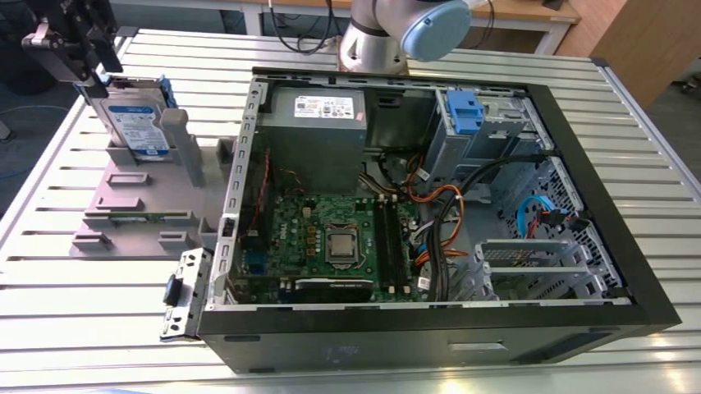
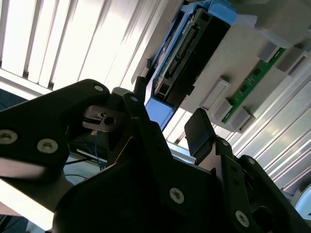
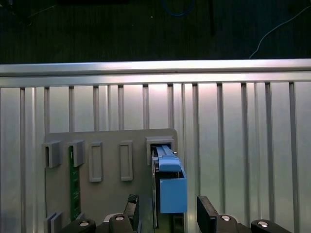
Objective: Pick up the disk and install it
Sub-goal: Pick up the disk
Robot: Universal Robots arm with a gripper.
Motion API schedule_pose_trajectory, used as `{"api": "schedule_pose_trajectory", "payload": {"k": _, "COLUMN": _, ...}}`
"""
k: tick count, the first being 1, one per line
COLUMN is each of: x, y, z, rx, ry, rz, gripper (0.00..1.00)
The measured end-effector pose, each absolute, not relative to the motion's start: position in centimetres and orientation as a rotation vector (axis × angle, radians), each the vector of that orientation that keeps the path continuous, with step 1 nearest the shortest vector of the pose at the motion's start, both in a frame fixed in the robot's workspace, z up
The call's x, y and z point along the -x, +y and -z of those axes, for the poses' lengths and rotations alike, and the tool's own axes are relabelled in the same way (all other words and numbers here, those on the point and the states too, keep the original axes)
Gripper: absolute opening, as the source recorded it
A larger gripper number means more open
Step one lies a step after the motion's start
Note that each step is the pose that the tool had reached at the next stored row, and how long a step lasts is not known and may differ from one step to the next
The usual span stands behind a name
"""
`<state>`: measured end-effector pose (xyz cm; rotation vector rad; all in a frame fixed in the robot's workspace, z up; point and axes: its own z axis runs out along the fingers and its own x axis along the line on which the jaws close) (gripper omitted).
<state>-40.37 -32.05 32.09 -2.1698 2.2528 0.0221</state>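
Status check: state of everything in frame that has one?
disk: upright on edge in the grey stand, not lifted.
gripper: open, fingers either side of the disk's top edge, with gaps.
computer case: lying on its side, side panel off, interior exposed.
drive cage: fixed in the case beside the power supply; can't tell if occupied.

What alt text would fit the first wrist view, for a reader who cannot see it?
Seen from above, the open gripper hangs with one finger on each side of the disk, not touching it. The disk stands on edge in a slot of the grey stand, which lies on a slatted metal table.
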Motion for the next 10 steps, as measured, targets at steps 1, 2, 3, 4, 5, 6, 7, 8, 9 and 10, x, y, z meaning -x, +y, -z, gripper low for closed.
{"api": "schedule_pose_trajectory", "payload": {"k": 1, "x": 40.38, "y": -32.05, "z": -32.05, "rx": 2.17, "ry": 2.253, "rz": -0.022, "gripper": 0.59}}
{"api": "schedule_pose_trajectory", "payload": {"k": 2, "x": 40.38, "y": -32.05, "z": -32.01, "rx": 2.17, "ry": 2.253, "rz": -0.022, "gripper": 0.59}}
{"api": "schedule_pose_trajectory", "payload": {"k": 3, "x": 40.38, "y": -32.05, "z": -31.98, "rx": 2.17, "ry": 2.253, "rz": -0.022, "gripper": 0.59}}
{"api": "schedule_pose_trajectory", "payload": {"k": 4, "x": 40.38, "y": -32.05, "z": -31.95, "rx": 2.17, "ry": 2.253, "rz": -0.022, "gripper": 0.59}}
{"api": "schedule_pose_trajectory", "payload": {"k": 5, "x": 40.38, "y": -32.05, "z": -31.92, "rx": 2.17, "ry": 2.253, "rz": -0.022, "gripper": 0.59}}
{"api": "schedule_pose_trajectory", "payload": {"k": 6, "x": 40.38, "y": -32.05, "z": -31.9, "rx": 2.17, "ry": 2.253, "rz": -0.022, "gripper": 0.59}}
{"api": "schedule_pose_trajectory", "payload": {"k": 7, "x": 40.38, "y": -32.05, "z": -31.88, "rx": 2.17, "ry": 2.253, "rz": -0.022, "gripper": 0.59}}
{"api": "schedule_pose_trajectory", "payload": {"k": 8, "x": 40.38, "y": -32.05, "z": -31.85, "rx": 2.17, "ry": 2.253, "rz": -0.022, "gripper": 0.59}}
{"api": "schedule_pose_trajectory", "payload": {"k": 9, "x": 40.38, "y": -32.05, "z": -31.83, "rx": 2.17, "ry": 2.253, "rz": -0.022, "gripper": 0.59}}
{"api": "schedule_pose_trajectory", "payload": {"k": 10, "x": 40.38, "y": -32.05, "z": -31.81, "rx": 2.17, "ry": 2.253, "rz": -0.022, "gripper": 0.59}}
